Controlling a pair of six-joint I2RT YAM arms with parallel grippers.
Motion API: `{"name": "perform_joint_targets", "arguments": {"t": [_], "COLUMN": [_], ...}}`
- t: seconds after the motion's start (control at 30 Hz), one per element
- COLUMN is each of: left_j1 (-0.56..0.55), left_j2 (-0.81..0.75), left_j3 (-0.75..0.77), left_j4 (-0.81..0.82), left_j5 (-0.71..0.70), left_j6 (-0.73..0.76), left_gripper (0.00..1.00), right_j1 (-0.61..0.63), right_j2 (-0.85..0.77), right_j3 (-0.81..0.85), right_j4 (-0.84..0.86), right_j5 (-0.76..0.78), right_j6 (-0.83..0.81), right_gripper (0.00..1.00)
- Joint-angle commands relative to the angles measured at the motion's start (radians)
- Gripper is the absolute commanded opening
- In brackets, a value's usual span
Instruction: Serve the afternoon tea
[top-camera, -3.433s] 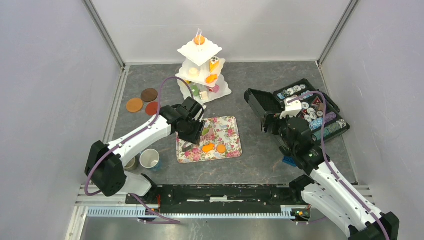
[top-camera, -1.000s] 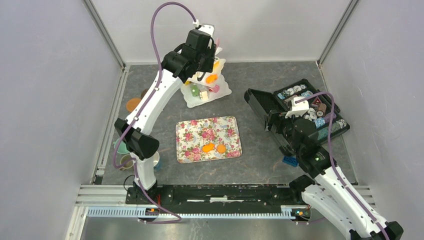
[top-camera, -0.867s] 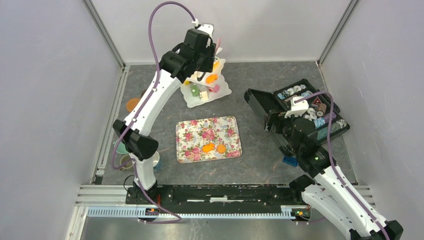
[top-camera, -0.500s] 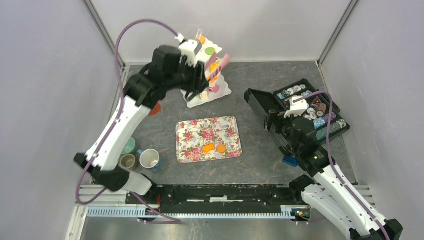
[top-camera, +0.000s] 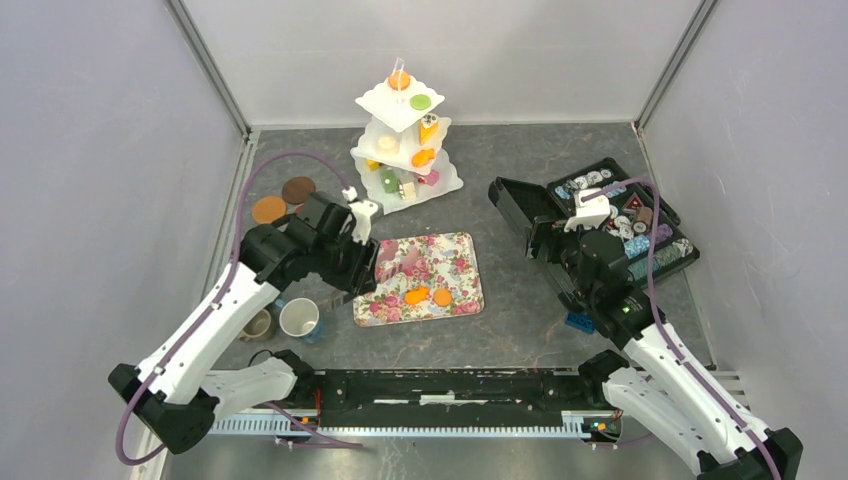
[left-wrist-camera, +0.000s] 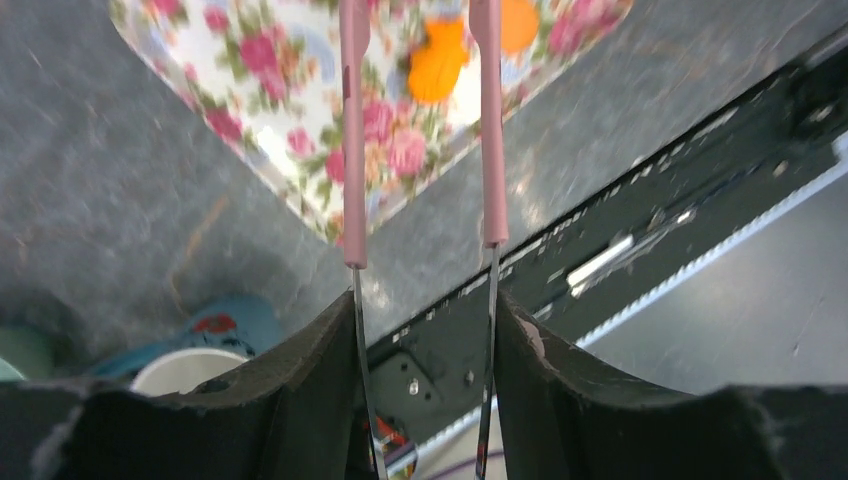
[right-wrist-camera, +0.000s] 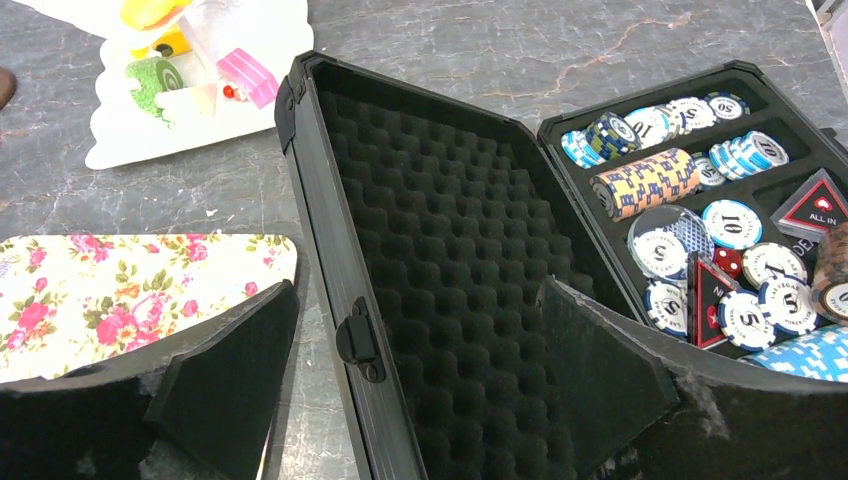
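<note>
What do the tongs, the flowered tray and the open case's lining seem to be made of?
Tongs: thin shiny metal arms, matte pink tips, perhaps silicone. Flowered tray: glossy printed surface with glare, probably plastic or coated tin. Case lining: black egg-crate foam, matte, dimpled all over.

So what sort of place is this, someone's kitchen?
Most likely a robot test booth, not a home: plain grey walls box in the table, two arms are bolted to a rail, and the cakes on the stand look like toys.
</note>
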Motion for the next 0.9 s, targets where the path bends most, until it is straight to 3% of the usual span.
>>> {"name": "perform_joint_targets", "arguments": {"t": [0.0,0.17,0.57,0.87], "left_j1": [-0.009,-0.058,-0.199,-0.218], "left_j2": [-0.005,0.018,0.190,0.258], "left_j3": [-0.089,-0.133,-0.124,-0.127], "left_j4": [-0.079,-0.059,0.003,0.047], "left_j5": [0.057,0.058,-0.161,-0.138], "left_j6": [-0.032,-0.072,-0.083,-0.057], "left_gripper": [0.54,0.56,0.60,0.61], "right_j1": [0.004,0.004,0.005,0.004], "right_j2": [0.004,-0.016,-0.021,-0.012], "right_j3": [0.006,-0.012,-0.023,-0.014], "right_j4": [0.055,0.058,0.060,0.057], "right_j5": [0.013,0.016,0.005,0.001], "right_j6": [0.001,0.010,0.013,0.003], "right_gripper": [0.98,0.98,0.98,0.98]}}
